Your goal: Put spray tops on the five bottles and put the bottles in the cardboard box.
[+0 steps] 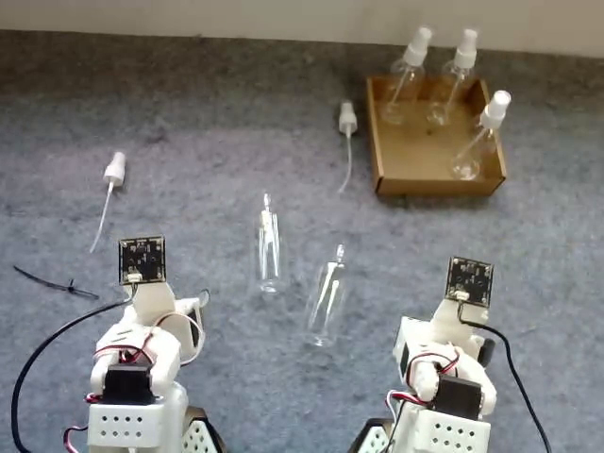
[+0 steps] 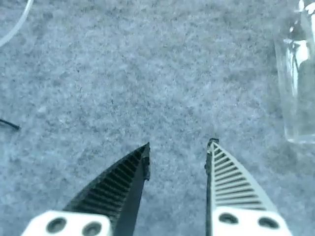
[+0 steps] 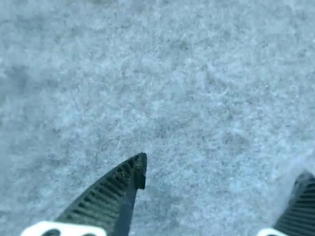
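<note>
Left pincer (image 2: 179, 147) and right pincer (image 3: 224, 169) are both spread apart over free grey counter (image 1: 189, 113), two topless bottles (image 1: 269, 250) (image 1: 327, 300) lying between the arms, the left one cut off in left wrist view.

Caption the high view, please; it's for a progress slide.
Three capped bottles in the cardboard box; two uncapped bottles and two loose spray tops lie on the table.

One bottle (image 2: 296, 73) partly beyond the left wrist view's edge
</note>
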